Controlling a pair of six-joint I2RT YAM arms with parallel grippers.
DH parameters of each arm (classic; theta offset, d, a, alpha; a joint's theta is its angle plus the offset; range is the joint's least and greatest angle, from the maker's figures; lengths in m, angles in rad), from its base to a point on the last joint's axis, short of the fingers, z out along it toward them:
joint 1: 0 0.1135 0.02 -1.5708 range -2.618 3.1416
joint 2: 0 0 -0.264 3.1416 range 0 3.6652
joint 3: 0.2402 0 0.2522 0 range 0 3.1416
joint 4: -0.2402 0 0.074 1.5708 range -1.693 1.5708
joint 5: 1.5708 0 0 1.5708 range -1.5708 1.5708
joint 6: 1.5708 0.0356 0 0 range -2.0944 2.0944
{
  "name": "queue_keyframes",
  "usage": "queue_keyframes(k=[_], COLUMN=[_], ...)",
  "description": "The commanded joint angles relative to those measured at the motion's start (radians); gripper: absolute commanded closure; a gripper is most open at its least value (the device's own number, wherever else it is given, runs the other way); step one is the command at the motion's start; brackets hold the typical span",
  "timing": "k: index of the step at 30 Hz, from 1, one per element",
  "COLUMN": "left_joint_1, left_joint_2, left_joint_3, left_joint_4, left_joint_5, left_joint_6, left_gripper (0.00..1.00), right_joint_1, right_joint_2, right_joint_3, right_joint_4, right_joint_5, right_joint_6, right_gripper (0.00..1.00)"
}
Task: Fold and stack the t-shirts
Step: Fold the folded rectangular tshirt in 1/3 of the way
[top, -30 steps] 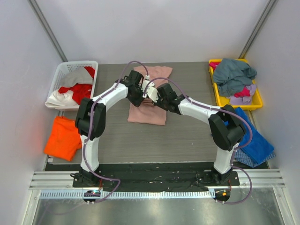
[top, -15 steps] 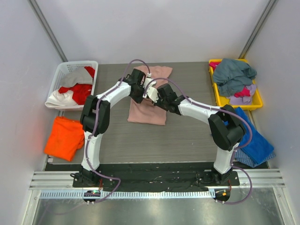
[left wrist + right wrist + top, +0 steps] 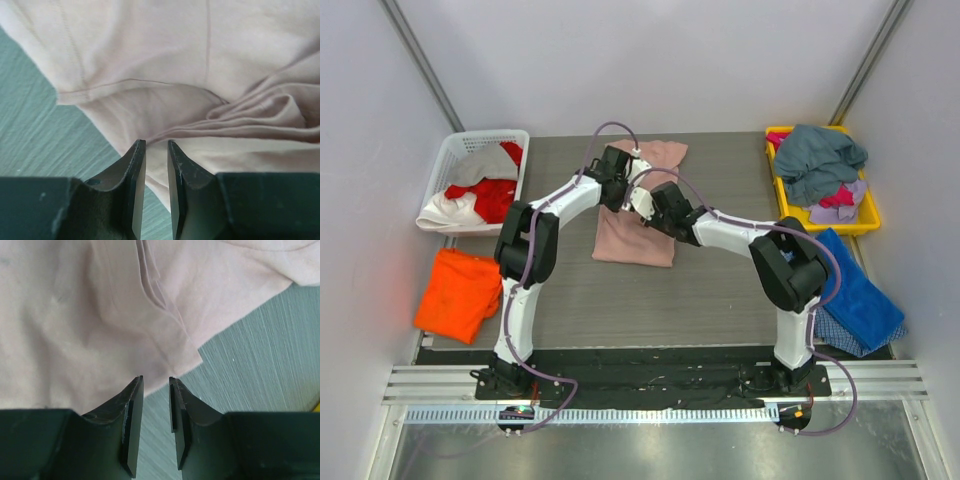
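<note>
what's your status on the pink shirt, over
Left gripper and right gripper both slightly open, low over the pink shirt, no grip seen. Shirt lies partly folded, creased. Nothing else on it.

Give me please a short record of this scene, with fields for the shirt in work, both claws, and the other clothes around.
shirt in work: dusty-pink t-shirt, partly folded, mid-table
left claw: over the shirt's bunched folds, jaws nearly together, grip unclear
right claw: at the shirt's edge, narrow gap, nothing in it
orange t-shirt: at the table's left edge
white basket: far left, holds red and white clothes
yellow bin: far right, grey-teal shirt on top
blue t-shirt: right edge
</note>
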Motion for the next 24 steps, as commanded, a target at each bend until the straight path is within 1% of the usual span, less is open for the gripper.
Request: queue_keyframes(k=[1,7,16,24], left_joint_1=[-0.002,-0.002,-0.002,-0.001], left_joint_2=[-0.003,-0.003,-0.009,0.015], left_joint_3=[-0.012,-0.043,-0.103,-0.075], left_joint_4=[0.088,0.102,0.157,0.143], left_joint_5=[-0.058,-0.069,-0.13,-0.223], left_joint_6=[-0.013,-0.01,0.001,0.023], left_gripper=[0.73,0.73,0.75,0.76], right_joint_1=[0.004,0.004,-0.025,-0.043], right_joint_2=[0.056,0.122,0.176,0.182], right_joint_3=[0.092,0.139,0.12,0.1], right_joint_4=[0.105,0.136,0.151,0.166], right_joint_5=[0.021,0.03,0.038,0.045], right_joint_6=[0.001,-0.008,-0.031,-0.041], right_gripper=[0.66,0.67,0.67,0.67])
